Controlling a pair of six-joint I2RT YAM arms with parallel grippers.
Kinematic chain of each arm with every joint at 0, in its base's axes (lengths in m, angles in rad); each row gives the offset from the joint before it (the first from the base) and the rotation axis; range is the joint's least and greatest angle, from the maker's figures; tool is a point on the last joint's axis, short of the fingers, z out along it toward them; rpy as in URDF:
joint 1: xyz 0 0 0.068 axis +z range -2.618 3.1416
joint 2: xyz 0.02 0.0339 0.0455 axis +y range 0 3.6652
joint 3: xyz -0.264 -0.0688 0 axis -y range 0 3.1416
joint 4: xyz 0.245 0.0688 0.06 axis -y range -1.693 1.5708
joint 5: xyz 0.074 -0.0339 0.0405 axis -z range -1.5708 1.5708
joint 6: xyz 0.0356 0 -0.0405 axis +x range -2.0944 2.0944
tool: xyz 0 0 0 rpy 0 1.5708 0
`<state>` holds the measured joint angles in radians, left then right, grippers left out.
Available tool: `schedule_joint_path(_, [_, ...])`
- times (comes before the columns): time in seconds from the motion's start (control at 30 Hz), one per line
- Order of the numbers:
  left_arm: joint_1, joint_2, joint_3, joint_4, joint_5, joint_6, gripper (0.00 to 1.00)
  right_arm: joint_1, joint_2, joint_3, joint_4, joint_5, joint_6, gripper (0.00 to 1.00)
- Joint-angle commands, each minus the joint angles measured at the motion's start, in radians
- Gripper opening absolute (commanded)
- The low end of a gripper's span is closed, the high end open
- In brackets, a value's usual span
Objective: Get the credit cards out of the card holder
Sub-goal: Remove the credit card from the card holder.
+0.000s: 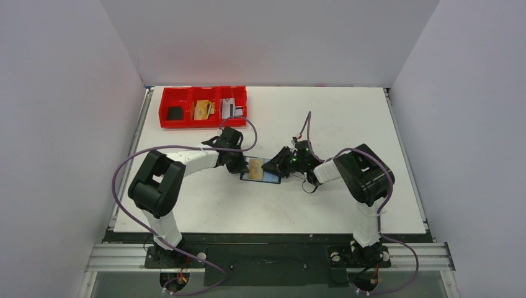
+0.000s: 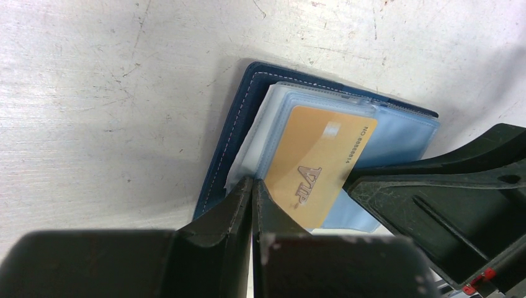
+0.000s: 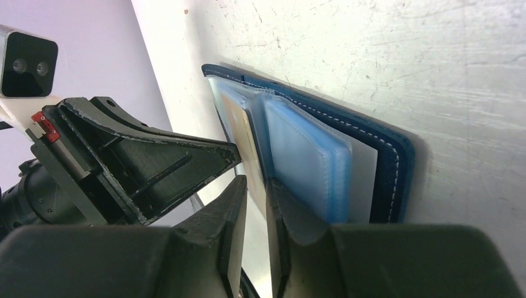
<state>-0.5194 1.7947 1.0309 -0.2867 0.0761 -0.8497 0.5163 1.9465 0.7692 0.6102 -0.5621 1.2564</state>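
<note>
At the middle of the tabletop [image 1: 279, 211] the card holder [image 1: 270, 175] lies open, with a tan-gold card [image 2: 319, 164] askew on its clear sleeves. The left fingers [image 2: 226, 214] are pressed together at the card's near corner; whether they nip a sleeve cannot be told. The right fingers [image 3: 220, 214] appear to pinch the card's long edge. Drawing this card out seems the step in hand. The next move likely calls for sliding it clear while the wallet is held down.
</note>
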Motion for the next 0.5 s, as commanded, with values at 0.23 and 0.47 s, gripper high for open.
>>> schedule_joint_path(0.23, [-0.013, 0.046, -0.045, -0.045, -0.012, 0.016, 0.0, -0.004, 0.012, 0.002, 0.059, 0.013, -0.016, 0.06])
schedule_joint_path(0.47, [-0.013, 0.048, -0.042, -0.042, -0.006, 0.018, 0.0, 0.006, 0.031, 0.016, 0.045, 0.013, -0.031, 0.05])
